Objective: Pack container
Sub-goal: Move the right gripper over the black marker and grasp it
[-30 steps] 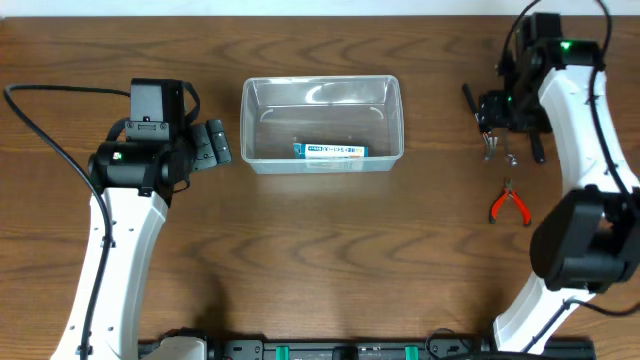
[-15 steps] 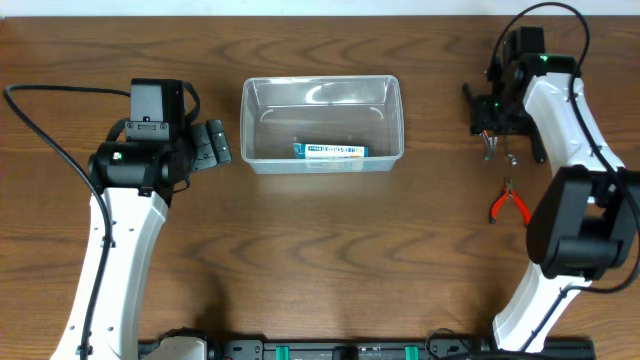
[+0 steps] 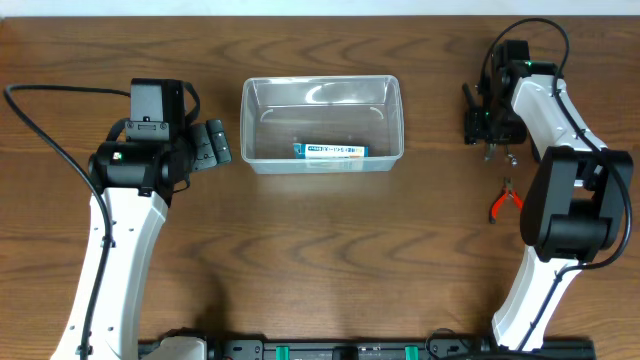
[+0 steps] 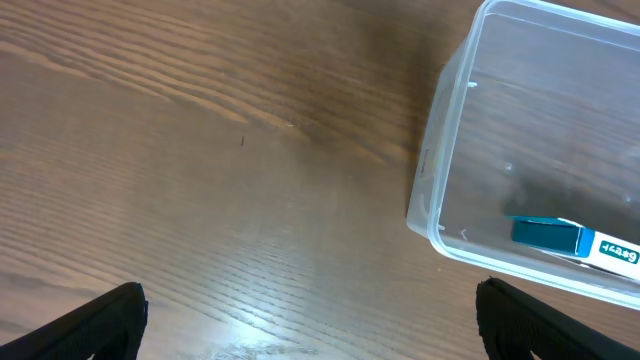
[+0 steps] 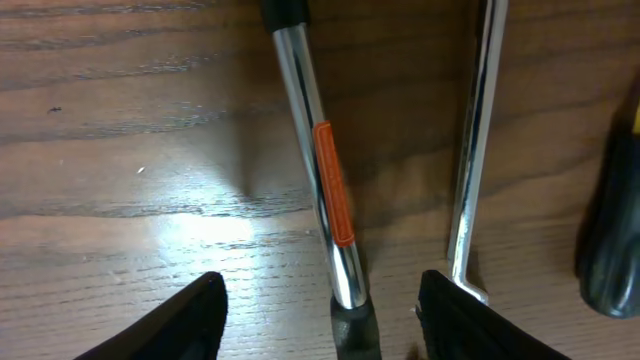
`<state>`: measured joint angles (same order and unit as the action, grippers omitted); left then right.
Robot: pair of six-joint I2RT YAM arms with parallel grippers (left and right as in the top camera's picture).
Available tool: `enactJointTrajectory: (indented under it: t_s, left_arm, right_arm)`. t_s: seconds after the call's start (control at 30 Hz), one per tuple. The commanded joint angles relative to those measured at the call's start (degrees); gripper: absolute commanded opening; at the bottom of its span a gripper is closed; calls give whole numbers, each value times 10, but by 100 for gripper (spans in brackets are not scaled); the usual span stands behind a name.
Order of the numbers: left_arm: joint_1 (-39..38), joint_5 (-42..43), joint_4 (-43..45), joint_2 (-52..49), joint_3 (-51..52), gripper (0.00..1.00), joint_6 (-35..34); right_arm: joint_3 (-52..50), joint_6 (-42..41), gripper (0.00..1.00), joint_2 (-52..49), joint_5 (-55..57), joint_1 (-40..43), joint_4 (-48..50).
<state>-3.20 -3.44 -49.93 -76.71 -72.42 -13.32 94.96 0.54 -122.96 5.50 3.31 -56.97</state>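
**A:** Where is the container?

**B:** The clear plastic container point(image 3: 320, 82) stands upright and open-topped on the wooden table point(image 3: 330, 260), in the upper middle of the overhead frame. A small blue-and-white box point(image 3: 331, 151) lies flat inside, against the lower wall.

**A:** And the left gripper?

**B:** The left gripper point(image 3: 214, 143) is just beside the container's short wall toward frame left, not touching it. In the left wrist view its fingertips point(image 4: 95, 322) sit in the two bottom corners, spread wide, with only bare wood between them. The container's corner fills the upper right of that view.

**A:** The right one?

**B:** The right gripper point(image 3: 480, 118) is in the upper right of the overhead frame, well apart from the container. Its jaws are parted. A chrome shaft with an orange band point(image 5: 322, 170) runs between them, and neither finger clasps it.

**A:** Anything crowding it?

**B:** A thin chrome rod point(image 5: 472, 150) lies just beside the shaft. Its bent end is close to one finger, but I cannot tell whether they touch. A black handle point(image 5: 610, 240) shows at the right edge of that view. Red-handled pliers point(image 3: 508, 203) lie lower on the table, partly overlapped by the right arm point(image 3: 560, 110).
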Motion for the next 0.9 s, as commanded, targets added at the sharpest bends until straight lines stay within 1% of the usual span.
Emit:
enactJointTrajectory:
  t_s: [0.0, 0.33, 0.43, 0.5, 0.6, 0.67, 0.8, 0.87]
  left_arm:
    - [3, -9, -2, 0, -7, 98, -3]
    - [3, -9, -2, 0, -7, 98, -3]
    - [3, -9, -2, 0, -7, 98, -3]
    - [3, -9, -2, 0, -7, 98, -3]
    - [3, -9, -2, 0, -7, 98, -3]
    - [3, -9, -2, 0, -7, 98, -3]
    - [3, -9, -2, 0, -7, 98, -3]
    - [3, -9, -2, 0, -7, 98, -3]
  right_arm:
    - [-3, 8, 61, -13, 21, 4, 1]
    - [-3, 9, 57, -38, 32, 4, 0]
    - [-3, 9, 54, -39, 33, 4, 6]
    - [-3, 9, 49, -39, 33, 4, 7]
    - [-3, 9, 39, -40, 33, 4, 7]
    - [-3, 9, 35, -40, 33, 4, 7]
    - [-3, 9, 25, -40, 33, 4, 6]
    - [-3, 9, 21, -40, 33, 4, 6]
